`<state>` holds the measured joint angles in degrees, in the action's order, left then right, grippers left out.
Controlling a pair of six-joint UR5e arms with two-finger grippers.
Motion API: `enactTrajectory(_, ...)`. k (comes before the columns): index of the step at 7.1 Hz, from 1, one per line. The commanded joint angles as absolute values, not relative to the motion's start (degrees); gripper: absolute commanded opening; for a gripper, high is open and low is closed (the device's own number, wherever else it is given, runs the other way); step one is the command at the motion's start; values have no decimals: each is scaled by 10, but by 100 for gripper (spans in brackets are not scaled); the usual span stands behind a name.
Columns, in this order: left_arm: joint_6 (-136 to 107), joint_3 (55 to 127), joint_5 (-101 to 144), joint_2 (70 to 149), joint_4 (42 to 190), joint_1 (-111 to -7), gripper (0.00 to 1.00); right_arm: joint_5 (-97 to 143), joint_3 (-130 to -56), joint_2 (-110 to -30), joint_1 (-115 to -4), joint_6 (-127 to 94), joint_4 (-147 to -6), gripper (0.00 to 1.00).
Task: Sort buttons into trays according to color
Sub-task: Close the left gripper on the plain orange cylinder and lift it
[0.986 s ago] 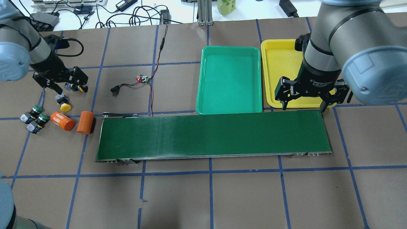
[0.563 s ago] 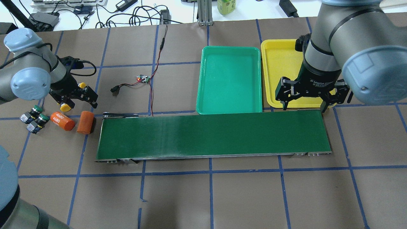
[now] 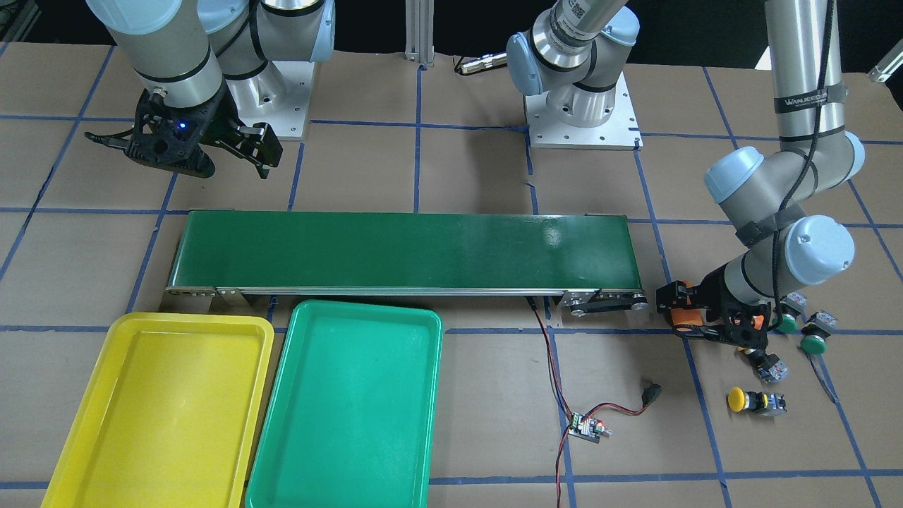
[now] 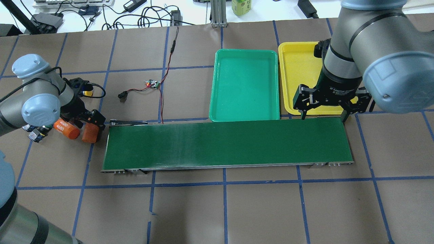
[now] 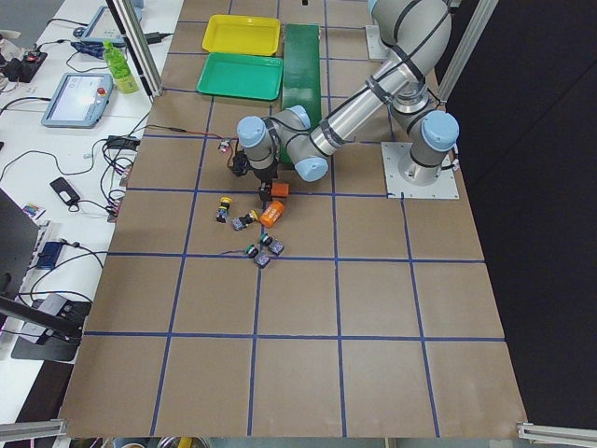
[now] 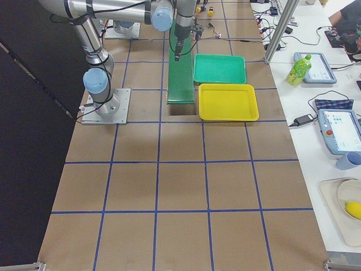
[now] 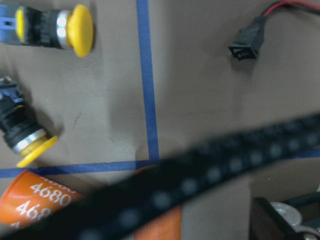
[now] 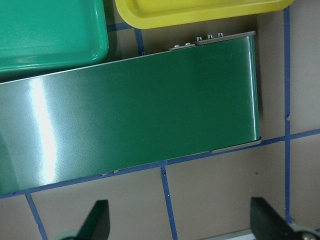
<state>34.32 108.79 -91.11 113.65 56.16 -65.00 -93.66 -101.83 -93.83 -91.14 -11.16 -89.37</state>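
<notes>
Two yellow buttons lie on the table at the left: one [image 4: 89,92] [image 3: 739,400] [image 7: 75,30], the other [image 3: 769,365] [image 7: 30,147] hidden under my left arm in the overhead view. Two green buttons [image 3: 783,322] [image 3: 815,343] lie beside them. My left gripper [image 4: 84,118] [image 3: 705,317] is open and empty, low over the orange cylinders. My right gripper [image 4: 323,114] [image 8: 182,225] is open and empty above the belt's right end. The green tray [image 4: 244,84] and the yellow tray [image 4: 298,78] hold nothing.
Two orange cylinders [image 4: 66,130] [image 4: 90,134] lie next to the left end of the long dark green conveyor belt [image 4: 227,145]. A small circuit board with red and black wires [image 4: 152,83] lies behind the belt. A blurred dark band crosses the left wrist view.
My left gripper has moved from over the yellow buttons toward the belt's left end and now hangs over the orange cylinders. The buttons lie where they were. The right arm has barely moved.
</notes>
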Motion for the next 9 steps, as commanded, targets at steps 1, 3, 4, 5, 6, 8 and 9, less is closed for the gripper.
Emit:
enactTrajectory(1,345,1091,-911,1132,548,-650,13,-938,-1023,-938,-911,-112,-897,100)
enactTrajectory(3,366,1098,-911,1117,550,-651,0,-939,-1023,-938,-912,-112,-898,100)
enactTrajectory(4,404,1091,-912,1098,562,-655,0,-938,-1023,-939,-912,-113,-898,100)
enactTrajectory(5,489,1095,-907,1063,564,-662,0,-938,-1023,-939,-912,-113,-898,100)
enactTrajectory(6,532,1125,-905,1025,570,-671,0,-939,-1023,-938,-912,-113,-897,100)
enactTrajectory(8,638,1176,-904,956,570,-730,0,-939,-1023,-938,-912,-112,-897,100)
enactTrajectory(9,655,1190,-905,928,570,-783,0,-940,-1023,-938,-912,-112,-896,100)
